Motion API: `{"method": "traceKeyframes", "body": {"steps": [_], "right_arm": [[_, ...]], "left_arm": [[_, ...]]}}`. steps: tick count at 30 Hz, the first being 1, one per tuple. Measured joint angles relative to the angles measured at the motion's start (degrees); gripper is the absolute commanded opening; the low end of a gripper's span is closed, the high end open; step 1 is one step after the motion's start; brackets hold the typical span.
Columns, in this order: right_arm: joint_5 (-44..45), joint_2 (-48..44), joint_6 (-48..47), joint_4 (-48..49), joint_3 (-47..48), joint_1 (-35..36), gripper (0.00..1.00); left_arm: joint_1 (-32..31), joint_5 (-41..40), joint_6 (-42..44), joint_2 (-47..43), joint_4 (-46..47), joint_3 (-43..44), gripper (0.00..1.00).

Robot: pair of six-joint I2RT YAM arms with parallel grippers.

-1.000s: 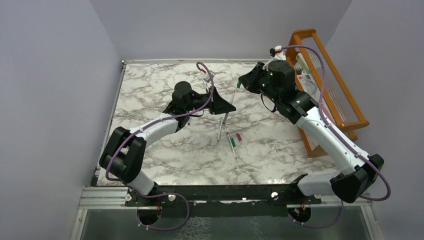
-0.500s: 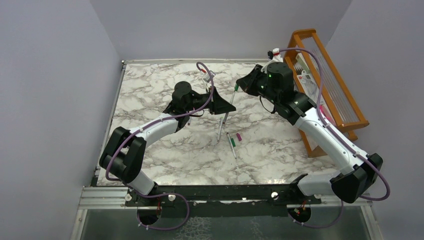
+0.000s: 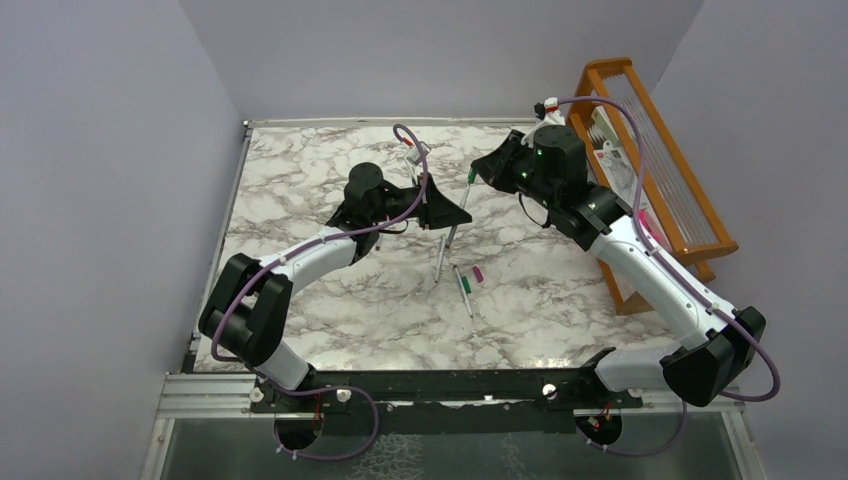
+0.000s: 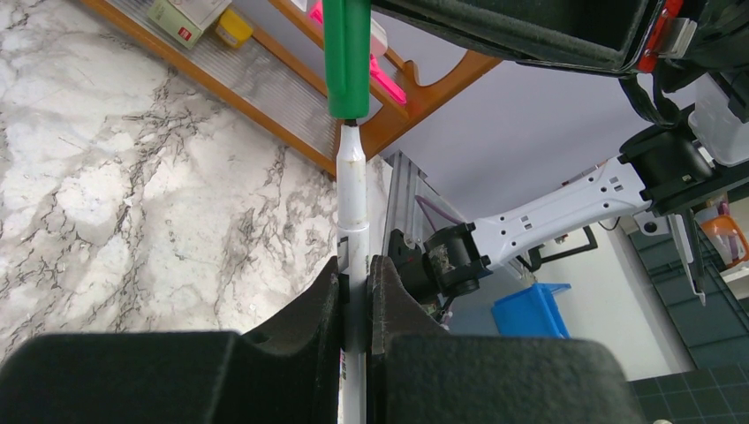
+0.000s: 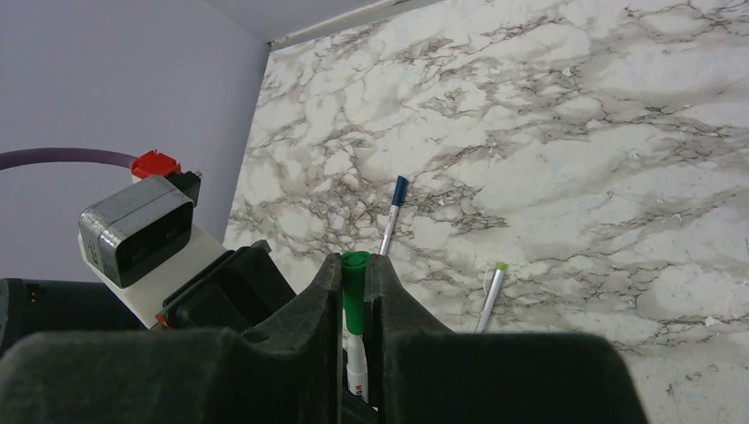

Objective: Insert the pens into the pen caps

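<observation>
Looking down on a marble-patterned bench (image 3: pixel 300 200), with an orange wooden rack (image 3: pixel 665 165) leaning at its right edge. Showing small packets in that rack, among them a box (image 4: pixel 181 11) with a red-and-white label, its lettering too small for reading.

Clenching the left gripper (image 4: pixel 355 281) on a grey-white pen (image 4: pixel 353 190), up above the bench toward the far edge and right of the middle, pressing both sides of the barrel, pointing the dark nib away from the wrist. Carrying small red print on that barrel, blurred past reading.

Pinching the green cap (image 5: pixel 355 287) in the right gripper (image 5: pixel 355 269), squeezing tight against its sides, facing its open mouth toward the nib. Holding nib inside cap mouth, in line, leaving most of the upper barrel bare between the two grippers.

Lying flat near the middle of the bench: a blue-capped pen (image 5: pixel 394 212) and a green-tipped pen (image 5: pixel 491 296), close to each other but apart. Resting just beside the green-tipped pen, on the side toward the right edge: a magenta cap (image 3: pixel 478 273), apart from both grippers.
</observation>
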Motion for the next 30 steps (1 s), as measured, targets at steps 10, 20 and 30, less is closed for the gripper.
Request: {"method": "traceKeyframes", "body": {"steps": [10, 20, 30], "right_arm": [[-0.48, 0.00, 0.13, 0.07, -0.02, 0.00, 0.01], [-1.97, -0.44, 1.07, 1.16, -2.89, 0.00, 0.01], [-2.86, -2.40, 1.66, 2.51, -5.42, 0.00, 0.01]], "left_arm": [[0.00, 0.00, 0.00, 0.00, 0.00, 0.00, 0.00], [0.00, -0.09, -0.28, 0.87, -0.11, 0.42, 0.00], [0.00, -0.28, -1.07, 1.86, -0.92, 3.04, 0.00]]}}
